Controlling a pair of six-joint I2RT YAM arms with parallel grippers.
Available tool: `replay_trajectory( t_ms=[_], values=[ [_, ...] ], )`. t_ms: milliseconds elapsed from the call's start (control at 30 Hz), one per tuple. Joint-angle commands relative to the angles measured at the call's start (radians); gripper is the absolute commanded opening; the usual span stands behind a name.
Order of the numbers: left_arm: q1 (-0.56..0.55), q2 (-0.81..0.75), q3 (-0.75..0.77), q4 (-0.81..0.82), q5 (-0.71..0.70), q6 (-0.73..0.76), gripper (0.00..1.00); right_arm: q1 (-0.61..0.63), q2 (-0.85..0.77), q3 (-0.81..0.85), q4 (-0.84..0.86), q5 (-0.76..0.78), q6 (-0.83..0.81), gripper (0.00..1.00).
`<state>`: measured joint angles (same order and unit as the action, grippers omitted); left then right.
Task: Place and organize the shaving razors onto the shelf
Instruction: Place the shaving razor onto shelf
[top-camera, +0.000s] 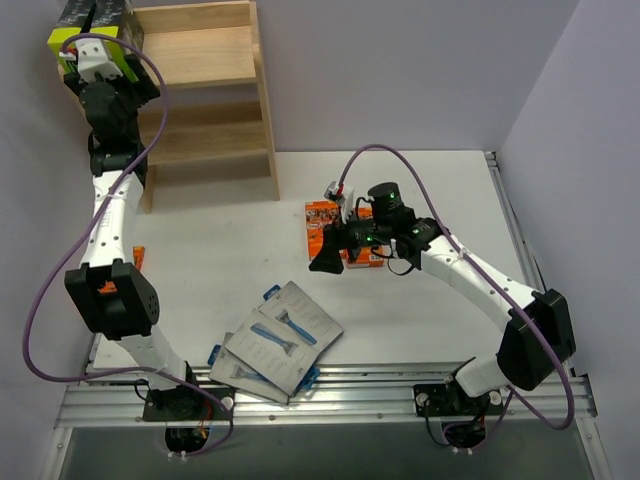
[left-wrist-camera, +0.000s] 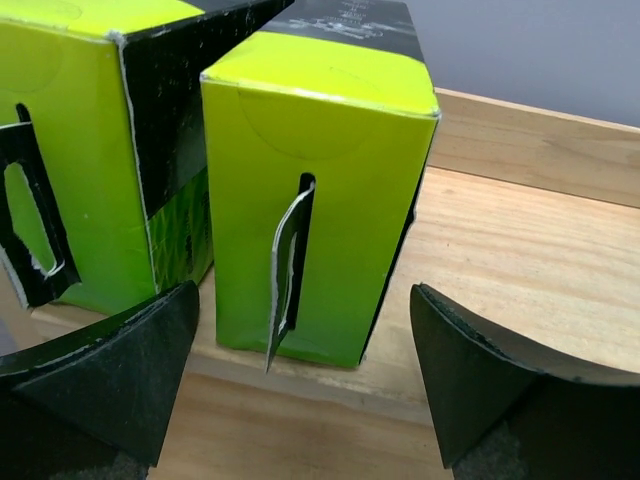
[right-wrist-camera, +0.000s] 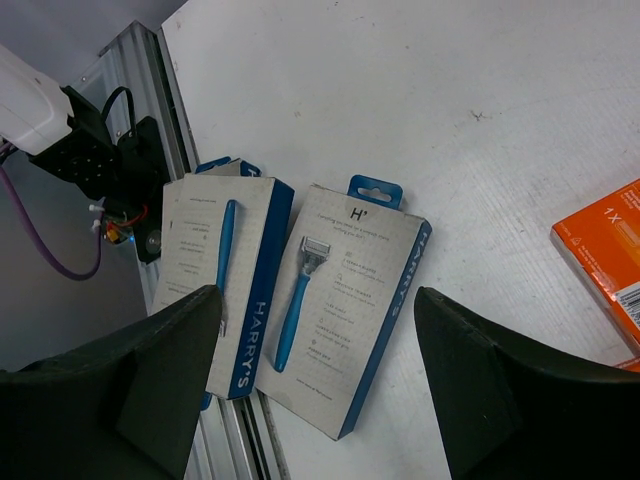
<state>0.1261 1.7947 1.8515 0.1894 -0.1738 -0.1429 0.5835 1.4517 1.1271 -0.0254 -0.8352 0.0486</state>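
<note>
Clearance was slim: left jaws stood spread either side of a lime-sided box (left-wrist-camera: 310, 200) at the edge of the shelf (left-wrist-camera: 520, 240); brushing it on withdrawal could tip it off. Right jaws, spread and empty, hung near grey cards (right-wrist-camera: 340, 300) well off the shelf.

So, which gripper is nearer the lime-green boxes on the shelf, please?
Left: the left gripper is right at the lime-green boxes; the right gripper hovers over the table.

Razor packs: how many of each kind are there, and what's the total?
Orange packs: 3, one partly behind the left arm
Black-and-lime boxes: 2
Grey cards: 3, overlapping
Total: 8
</note>
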Motion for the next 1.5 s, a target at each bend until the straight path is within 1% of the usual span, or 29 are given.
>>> replay_trajectory(
  t_ms=[0,33,233,367,500,567,667,733,767,800,900,967,1067,1100,1167,1233,1267,1300,1333,1367,1400,1433,1467],
  values=[
    [0.027,-0.069,-0.015,-0.021,-0.062,0.003,0.95,-0.002,-0.059,0.0,-0.013,-0.024,-0.024,0.73],
    [0.027,-0.083,-0.02,-0.024,-0.062,0.003,0.94,-0.004,-0.063,0.0,-0.013,-0.024,-0.027,0.73],
    [0.03,-0.145,-0.057,-0.053,-0.046,0.02,0.94,-0.011,-0.068,-0.003,-0.013,-0.041,-0.035,0.74],
    [0.03,-0.175,-0.051,-0.108,-0.036,0.028,0.94,-0.017,-0.077,-0.009,-0.011,-0.05,-0.038,0.75],
    [0.03,-0.234,-0.116,-0.096,-0.041,0.02,0.94,-0.019,-0.088,-0.018,-0.008,-0.054,-0.038,0.76],
    [0.03,-0.279,-0.179,-0.07,-0.033,0.017,0.94,-0.019,-0.099,-0.023,-0.005,-0.058,-0.038,0.76],
    [0.03,-0.336,-0.224,-0.093,-0.003,0.011,0.94,-0.019,-0.111,-0.029,-0.004,-0.059,-0.038,0.76],
    [0.032,-0.382,-0.232,-0.123,0.092,0.003,0.94,-0.021,-0.119,-0.041,0.004,-0.061,-0.038,0.77],
    [0.032,-0.396,-0.232,-0.157,0.138,-0.01,0.96,-0.022,-0.12,-0.044,0.013,-0.062,-0.038,0.77],
    [0.032,-0.409,-0.235,-0.165,0.239,-0.021,0.98,-0.021,-0.12,-0.049,0.015,-0.064,-0.038,0.77],
    [0.007,-0.457,-0.241,-0.169,0.342,-0.066,1.0,-0.02,-0.113,-0.056,0.016,-0.073,-0.036,0.77],
    [-0.02,-0.462,-0.232,-0.179,0.349,-0.067,1.0,-0.019,-0.111,-0.059,0.016,-0.079,-0.035,0.77],
    [-0.071,-0.445,-0.2,-0.173,0.385,-0.087,1.0,-0.017,-0.108,-0.061,0.047,-0.082,-0.032,0.77],
    [-0.097,-0.433,-0.164,-0.174,0.393,-0.093,1.0,-0.017,-0.106,-0.062,0.047,-0.084,-0.032,0.77],
    [-0.114,-0.379,-0.12,-0.174,0.393,-0.084,1.0,-0.017,-0.106,-0.067,0.051,-0.082,-0.032,0.77],
    [-0.183,-0.312,-0.039,-0.185,0.369,-0.054,1.0,-0.017,-0.103,-0.07,0.056,-0.081,-0.027,0.77],
    [-0.195,-0.284,-0.008,-0.188,0.346,-0.046,1.0,-0.019,-0.102,-0.073,0.058,-0.081,-0.027,0.77],
    [-0.206,-0.232,0.023,-0.188,0.323,-0.043,0.97,-0.019,-0.1,-0.075,0.059,-0.079,-0.026,0.77],
    [-0.224,-0.203,0.09,-0.188,0.3,-0.046,0.96,-0.02,-0.099,-0.078,0.064,-0.076,-0.024,0.77],
    [-0.23,-0.174,0.122,-0.212,0.277,-0.046,0.95,-0.022,-0.097,-0.079,0.064,-0.077,-0.026,0.77],
    [-0.233,-0.111,0.159,-0.223,0.266,-0.044,0.94,-0.025,-0.091,-0.081,0.065,-0.076,-0.027,0.77],
    [-0.241,-0.083,0.226,-0.226,0.246,-0.037,0.94,-0.027,-0.087,-0.081,0.067,-0.076,-0.027,0.77],
    [-0.246,-0.052,0.26,-0.228,0.229,-0.028,0.94,-0.027,-0.08,-0.079,0.065,-0.077,-0.029,0.77]
  ],
)
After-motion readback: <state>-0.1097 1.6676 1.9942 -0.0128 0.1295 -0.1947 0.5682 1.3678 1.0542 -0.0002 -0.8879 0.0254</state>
